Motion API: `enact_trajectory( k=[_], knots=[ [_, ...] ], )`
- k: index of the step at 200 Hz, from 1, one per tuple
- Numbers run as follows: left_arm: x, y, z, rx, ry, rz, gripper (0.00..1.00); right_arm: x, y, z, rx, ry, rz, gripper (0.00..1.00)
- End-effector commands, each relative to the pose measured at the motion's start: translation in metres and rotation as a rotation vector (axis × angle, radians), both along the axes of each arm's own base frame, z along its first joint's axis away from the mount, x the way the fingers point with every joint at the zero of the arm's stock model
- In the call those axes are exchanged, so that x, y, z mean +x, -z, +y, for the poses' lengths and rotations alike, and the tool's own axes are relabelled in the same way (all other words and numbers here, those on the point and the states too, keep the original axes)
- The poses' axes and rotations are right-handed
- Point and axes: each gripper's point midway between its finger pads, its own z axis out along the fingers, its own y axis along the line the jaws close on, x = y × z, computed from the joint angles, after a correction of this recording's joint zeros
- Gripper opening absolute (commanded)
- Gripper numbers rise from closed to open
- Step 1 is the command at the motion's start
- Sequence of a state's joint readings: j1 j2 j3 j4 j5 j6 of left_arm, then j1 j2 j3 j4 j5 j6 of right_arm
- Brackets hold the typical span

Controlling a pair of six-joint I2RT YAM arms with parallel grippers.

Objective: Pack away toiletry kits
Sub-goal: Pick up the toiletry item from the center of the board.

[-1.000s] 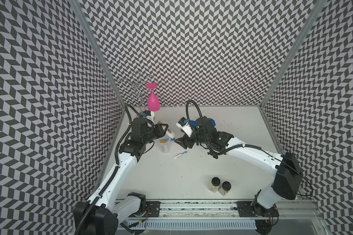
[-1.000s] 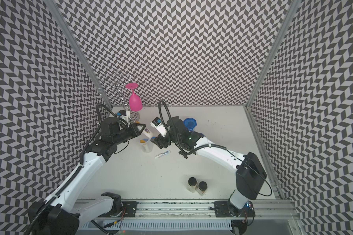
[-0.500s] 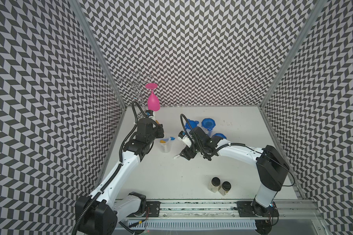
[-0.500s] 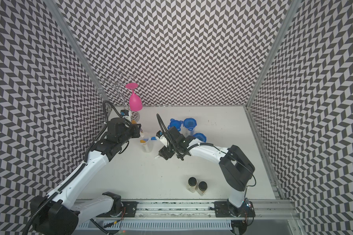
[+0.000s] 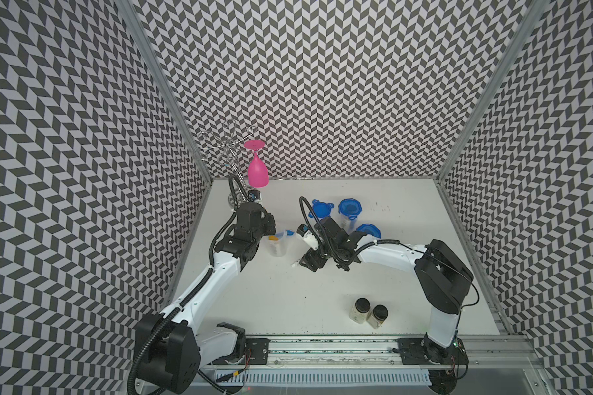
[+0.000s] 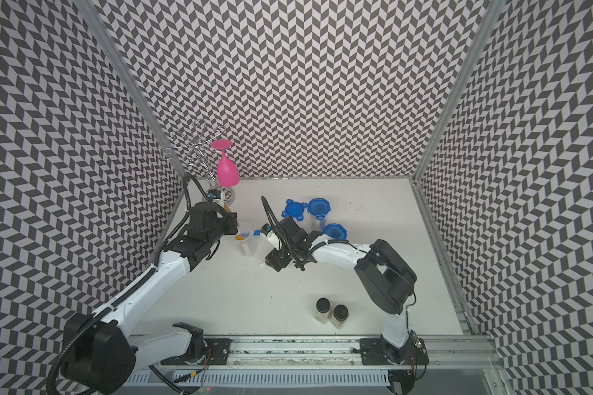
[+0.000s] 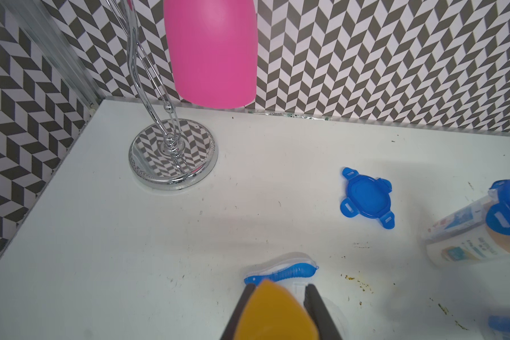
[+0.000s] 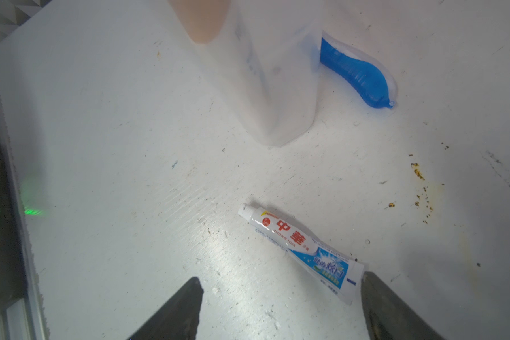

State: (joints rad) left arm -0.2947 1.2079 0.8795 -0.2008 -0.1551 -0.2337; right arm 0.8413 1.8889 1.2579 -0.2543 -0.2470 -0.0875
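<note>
Three clear tubs are standing on the bench (image 5: pixel 288 301): two lidded tubs (image 5: pixel 350 219) and one open tub (image 5: pixel 277 245), its loose blue lid (image 5: pixel 320 208) lying nearby. One blue toothbrush (image 7: pixel 286 272) is leaning out of the open tub. Two black-capped jars (image 5: pixel 362 307) are sitting near the front, and one pink wine glass (image 5: pixel 256 171) is hanging on a chrome rack (image 5: pixel 226 147).

The left fingers (image 7: pixel 315 309) are pinching one gold-capped bottle (image 7: pixel 274 315) at the open tub's rim. The right fingers (image 8: pixel 386 312) are spreading wide over one toothpaste tube (image 8: pixel 299 250), which is lying flat between them, its crimped tail just beside one finger.
</note>
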Motion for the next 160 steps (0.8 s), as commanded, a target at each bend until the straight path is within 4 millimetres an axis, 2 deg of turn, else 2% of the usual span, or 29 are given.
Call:
enact_trajectory(
  k=[1,19,61,93,133,160],
  knots=[
    [0.006,-0.005,-0.001,0.006,-0.010,-0.045,0.00,0.003,0.008,0.013,0.029,-0.025,0.007,0.83],
    [0.004,0.006,-0.002,-0.008,-0.005,-0.028,0.00,0.002,0.014,0.013,0.020,-0.032,0.024,0.83],
    [0.004,0.015,-0.005,-0.024,-0.003,-0.014,0.02,0.009,0.022,0.013,0.022,-0.009,-0.005,0.82],
    [0.002,0.020,-0.006,-0.025,-0.001,-0.002,0.05,0.013,0.042,0.012,-0.031,0.007,0.009,0.76],
    [0.003,0.022,-0.010,-0.044,0.010,0.012,0.19,0.014,0.060,0.001,-0.085,0.035,0.005,0.69],
    [0.003,0.019,-0.013,-0.064,0.026,0.008,0.30,0.011,0.064,-0.003,-0.113,0.034,0.004,0.60]
  ],
)
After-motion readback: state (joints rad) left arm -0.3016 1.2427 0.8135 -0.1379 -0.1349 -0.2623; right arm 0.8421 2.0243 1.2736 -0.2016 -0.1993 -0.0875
